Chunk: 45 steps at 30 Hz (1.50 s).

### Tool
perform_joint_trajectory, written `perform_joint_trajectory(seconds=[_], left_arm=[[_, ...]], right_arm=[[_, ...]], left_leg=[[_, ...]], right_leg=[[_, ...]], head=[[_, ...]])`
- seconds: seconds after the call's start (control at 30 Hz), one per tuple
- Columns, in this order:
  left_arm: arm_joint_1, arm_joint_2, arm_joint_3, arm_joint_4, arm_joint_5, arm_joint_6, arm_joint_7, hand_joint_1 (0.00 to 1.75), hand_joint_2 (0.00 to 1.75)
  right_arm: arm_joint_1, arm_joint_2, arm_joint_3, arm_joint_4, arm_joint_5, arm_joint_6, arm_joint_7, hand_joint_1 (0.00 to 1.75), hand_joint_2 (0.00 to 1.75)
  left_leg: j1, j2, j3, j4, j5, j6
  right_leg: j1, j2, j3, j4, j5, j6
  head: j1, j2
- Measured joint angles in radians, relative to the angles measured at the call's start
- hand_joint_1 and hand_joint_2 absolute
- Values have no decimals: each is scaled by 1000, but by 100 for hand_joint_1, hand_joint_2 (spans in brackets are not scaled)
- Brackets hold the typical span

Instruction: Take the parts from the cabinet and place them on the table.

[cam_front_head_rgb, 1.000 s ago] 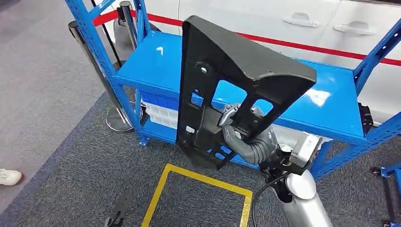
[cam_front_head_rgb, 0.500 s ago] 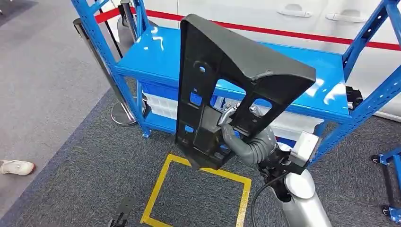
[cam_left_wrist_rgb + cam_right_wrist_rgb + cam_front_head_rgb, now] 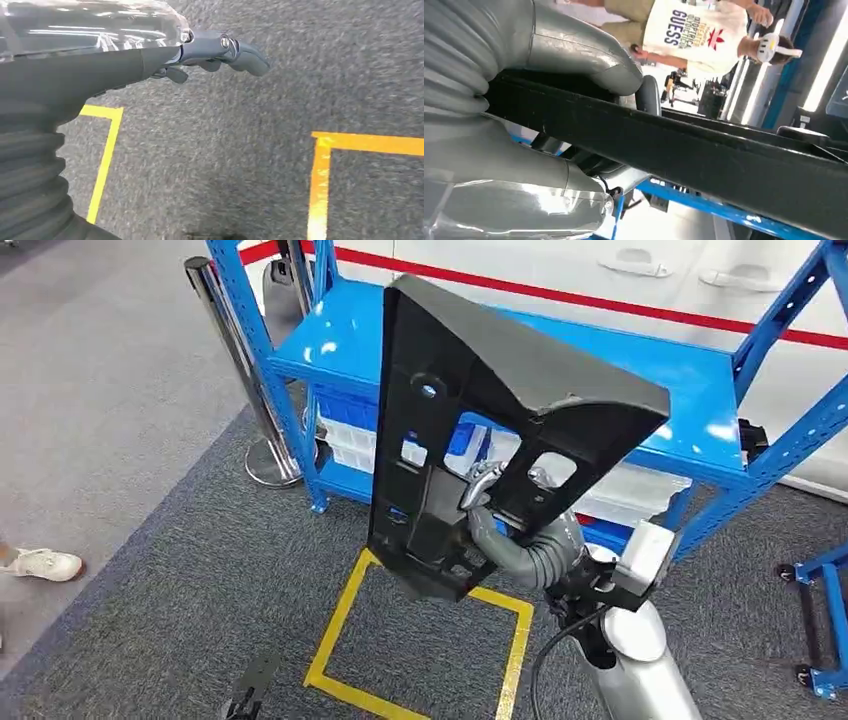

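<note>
Far left in the head view, you are seeing a bystander's white-shod foot on the pale grey floor, at the edge of the darker carpet [image 3: 200, 580].

Further in, a chrome stanchion [image 3: 245, 380] is standing on its round base just beside the left post of the blue cabinet [image 3: 700, 370].

Your left hand [image 3: 220, 50] is hanging low over the carpet, showing in the left wrist view. It is holding nothing. Its dark fingers [image 3: 250, 52] are reaching out loosely and lie close together, so take it as open. Yellow floor tape [image 3: 320, 175] is running below it.

Centre frame, you are holding the large black plastic part [image 3: 480, 410] upright, raised in front of the cabinet and clear of its upper shelf. The part is standing over the yellow taped square [image 3: 425, 645] on the carpet. It has several cut-out windows, and blue shelf is showing through them.

Your right hand [image 3: 490, 495] is gripping that part low down, fingers hooked through one of the openings. In the right wrist view the grey thumb [image 3: 589, 55] is pressing over a black bar of the part.

White bins [image 3: 350, 455] are sitting on the cabinet's lower shelf, behind the part.

Beyond the cabinet, a red barrier band [image 3: 600, 300] is stretching across a white car body [image 3: 560, 265].

At the far right, you are catching the corner of a second blue frame [image 3: 825, 620].

In the right wrist view a person in a cream printed shirt [image 3: 694, 30] is standing in the background.
</note>
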Motion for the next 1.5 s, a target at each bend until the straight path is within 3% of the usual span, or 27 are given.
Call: perform_joint_trajectory(seconds=[0.07,0.1,0.13,0.23,0.27,0.3,0.33,0.47,0.53,0.63,0.67,0.7,0.73,0.77,0.9,0.97,1.03,1.07,1.1,1.17,1.2,1.23,1.27,1.37,1.4,1.47,1.5], left_arm=[[1,0,0,0,-2,-4,0,0,175],[1,0,0,0,-3,-5,-1,0,175],[-4,0,0,0,-4,-5,-2,0,175],[-3,0,-2,0,-11,-8,-2,0,175],[-3,0,-2,0,-11,-8,-1,0,175],[-2,1,-2,0,-11,-7,-1,0,175],[-3,1,-2,0,-11,-7,-1,0,175],[-3,1,-2,0,-11,-7,-1,0,175],[-4,0,-2,0,-11,-7,-1,0,175],[-8,-1,-4,0,-13,-8,-1,0,175],[-5,-1,-4,0,-15,-8,3,0,175],[-8,0,-4,0,-18,-7,4,0,175],[-10,-1,-4,0,-19,-7,4,0,175],[-12,-1,-5,0,-19,-5,4,0,175],[-6,-1,-5,0,-19,-3,4,0,175],[-8,-3,-5,0,-19,-1,3,0,175],[-8,-5,-5,0,-19,0,3,0,175],[-6,-5,-5,0,-18,0,3,0,175],[-3,-5,-5,0,-18,0,3,0,175],[-1,-5,-4,0,-17,0,3,0,175],[-1,-6,-5,0,-17,0,3,0,175],[-1,-8,-5,0,-17,0,3,0,175],[-4,-8,-5,0,-17,0,3,0,175],[3,-8,-5,0,-18,1,4,0,175],[5,-6,-5,0,-18,1,5,0,175],[5,-7,-5,0,-18,2,8,0,175],[2,-7,-5,0,-18,1,9,0,175]], right_arm=[[1,-2,0,0,0,2,-1,175,175],[1,-3,0,0,0,2,-3,175,175],[3,-3,-1,0,0,3,-4,175,175],[8,-6,-7,-2,3,4,-8,175,175],[7,-6,-7,-2,3,5,-8,175,175],[7,-6,-7,-4,4,5,-9,175,175],[8,-6,-7,-4,5,5,-9,175,175],[8,-6,-7,-4,5,5,-9,175,175],[8,-6,-7,-5,5,5,-9,175,175],[10,-6,-10,-5,8,5,-10,175,175],[16,-6,-13,-5,13,8,-10,175,175],[16,-6,-14,-6,16,10,-10,175,175],[16,-6,-15,-8,16,10,-10,175,175],[15,-6,-16,-8,18,10,-11,175,175],[15,-6,-16,-13,18,11,-11,175,175],[15,-7,-17,-19,18,11,-12,175,175],[21,-11,-19,-19,18,11,-12,175,175],[25,-13,-20,-19,18,11,-12,175,175],[29,-14,-20,-19,18,11,-12,175,175],[30,-15,-20,-19,18,11,-12,175,175],[30,-16,-21,-19,18,11,-12,175,175],[30,-16,-21,-22,18,11,-12,175,175],[31,-16,-21,-24,18,11,-13,175,175],[36,-17,-23,-27,19,10,-13,175,175],[36,-16,-23,-31,19,10,-13,175,175],[35,-13,-22,-38,19,9,-16,175,175],[36,-13,-23,-41,19,9,-16,175,175]], left_leg=[[3,-18,-6,15,-3,-5],[6,-24,-14,21,-6,-10],[2,-31,-25,34,-6,-19],[13,-54,-41,30,6,-38],[10,-60,-43,30,4,-44],[9,-30,-50,46,-10,-48],[8,-23,-53,51,-13,-50],[8,-23,-53,51,-13,-50],[6,-7,-62,76,-27,-53],[11,19,-136,232,-101,-63],[14,21,-196,350,-119,-68],[14,65,-54,67,24,-60],[0,104,-39,37,2,-52],[-2,88,-43,34,12,-38],[3,51,-49,23,25,-13],[5,35,-53,20,33,0],[2,13,-58,21,36,5],[1,1,-60,21,38,6],[1,-13,-61,23,38,4],[1,-38,-61,29,39,2],[2,-53,-62,35,37,-1],[4,-63,-67,40,35,-5],[-3,-73,-77,52,33,-13],[8,-104,-89,45,44,-34],[7,-115,-93,46,44,-40],[1,-21,-121,112,-4,-49],[4,2,-150,176,-38,-54]], right_leg=[[-5,14,112,-178,79,-1],[-9,56,145,-239,70,-6],[-8,79,147,-253,68,-7],[1,54,141,-252,67,-20],[-8,43,144,-262,71,-27],[-9,31,149,-267,73,-32],[-9,30,149,-267,73,-33],[-9,30,149,-267,73,-33],[-9,24,150,-268,73,-34],[-5,-1,151,-267,71,-40],[-3,-34,149,-263,69,-42],[-3,-66,157,-262,65,-36],[4,-71,157,-263,64,-32],[6,-77,154,-262,66,-28],[7,-102,156,-265,62,-7],[0,-20,121,-177,-3,-4],[1,1,40,-7,-80,-1],[1,2,12,49,-92,-1],[1,2,6,58,-79,-2],[0,6,60,-53,-1,-6],[-2,25,112,-159,52,-9],[-5,72,140,-227,68,-13],[-11,92,149,-248,58,-12],[-1,65,142,-242,60,-20],[-12,48,144,-252,66,-28],[-10,24,150,-257,68,-39],[-8,11,149,-257,68,-40]], head=[[0,0],[0,0],[0,0],[0,0],[1,0],[0,0],[0,0],[0,0],[0,0],[0,0],[0,0],[0,0],[0,0],[0,0],[0,0],[1,0],[1,0],[1,0],[1,0],[1,0],[1,0],[1,0],[0,0],[0,0],[0,0],[-3,0],[-3,0]])
